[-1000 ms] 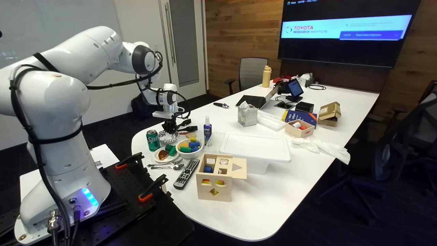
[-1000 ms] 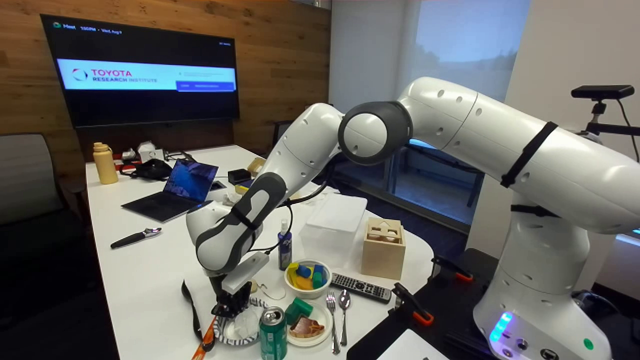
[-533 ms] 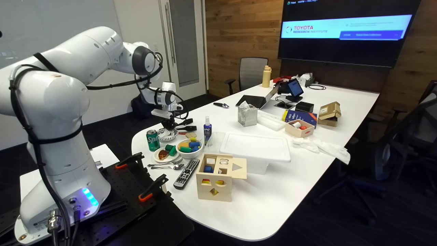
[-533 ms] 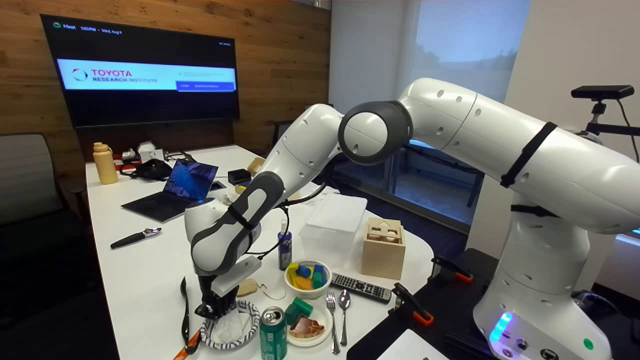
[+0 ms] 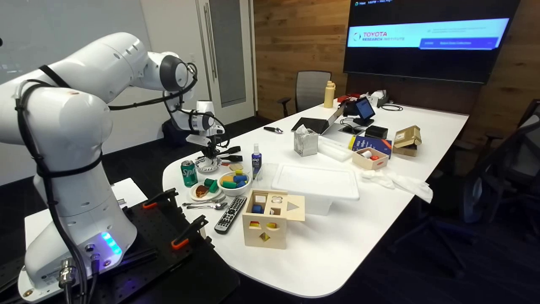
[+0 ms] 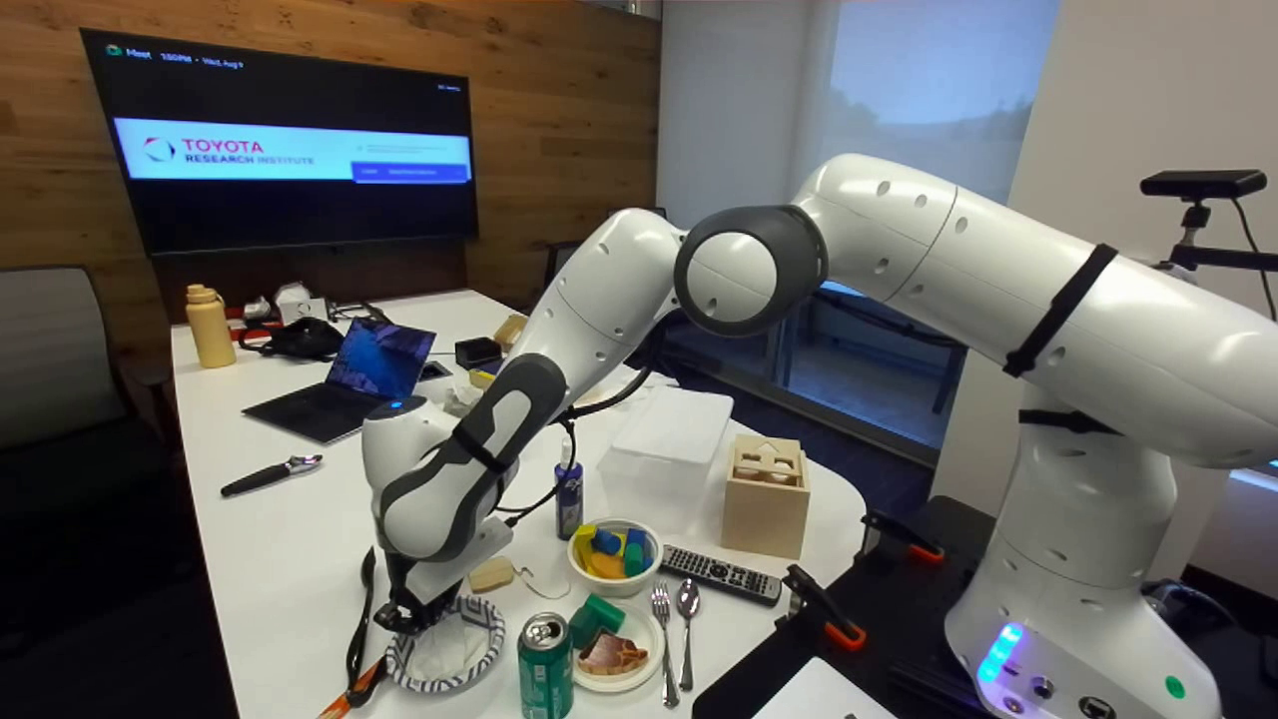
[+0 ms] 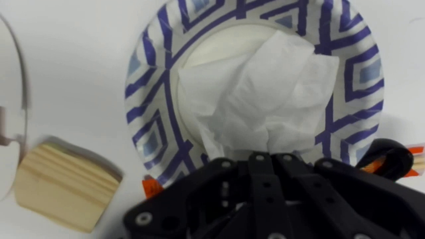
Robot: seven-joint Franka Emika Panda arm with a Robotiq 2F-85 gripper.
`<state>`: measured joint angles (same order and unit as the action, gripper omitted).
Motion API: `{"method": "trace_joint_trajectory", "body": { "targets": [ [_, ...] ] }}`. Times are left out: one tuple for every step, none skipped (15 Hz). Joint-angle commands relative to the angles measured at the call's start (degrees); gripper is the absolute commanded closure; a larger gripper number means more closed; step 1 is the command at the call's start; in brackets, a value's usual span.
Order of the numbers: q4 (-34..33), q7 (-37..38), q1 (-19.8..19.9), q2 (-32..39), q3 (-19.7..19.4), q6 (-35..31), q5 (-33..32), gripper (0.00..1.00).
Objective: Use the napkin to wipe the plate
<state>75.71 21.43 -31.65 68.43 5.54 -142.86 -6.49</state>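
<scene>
In the wrist view, two black fingers (image 7: 263,172) come in from the bottom edge, pressed together, the near end of the white napkin (image 7: 262,96) pinched between their tips. The napkin lies crumpled across the middle of the patterned plate (image 7: 149,109), whose rim carries blue lines; part of its pale centre shows bare. A flat wooden piece (image 7: 66,189) rests on the bench (image 7: 79,93), near that rim but apart from it.

In an exterior view, the fingers are at the patterned plate's edge. A green can (image 6: 546,664) stands upright between it and a pale plate (image 6: 647,627) bearing green blocks (image 6: 597,619) and a brown slice (image 6: 612,654). A fork (image 6: 661,602) and a spoon (image 6: 688,599) lie beside the pale plate.

In an exterior view, the patterned plate is partly hidden by the fingers. A spray bottle (image 5: 256,161) stands upright; a remote control (image 5: 230,214) lies just beside a wooden shape box (image 5: 263,229).
</scene>
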Motion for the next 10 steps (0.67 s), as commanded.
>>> {"method": "trace_joint_trajectory", "body": {
  "targets": [
    [2.28, 9.87, -6.77, -2.84, -8.30, 3.35, -1.48, 1.00],
    [2.17, 12.14, -8.39, -2.90, -10.20, 5.06, -1.68, 1.00],
    [1.94, 14.36, -9.96, -2.79, -12.00, 7.17, -1.92, 1.00],
    [1.66, 16.48, -11.31, -2.65, -13.53, 9.46, -2.29, 1.00],
    [1.28, 18.64, -12.39, -2.52, -14.63, 12.26, -2.88, 1.00],
    [1.04, 20.24, -13.04, -2.47, -15.19, 14.73, -3.42, 1.00],
    [0.46, 22.04, -13.61, -2.19, -15.74, 17.65, -3.94, 1.00],
    [0.01, 23.42, -13.84, -1.89, -15.88, 19.80, -4.36, 1.00],
    [-0.38, 24.37, -13.79, -1.68, -15.74, 21.58, -4.85, 1.00],
    [-0.75, 25.77, -13.82, -1.43, -15.80, 23.46, -5.43, 1.00]
  ]
}}
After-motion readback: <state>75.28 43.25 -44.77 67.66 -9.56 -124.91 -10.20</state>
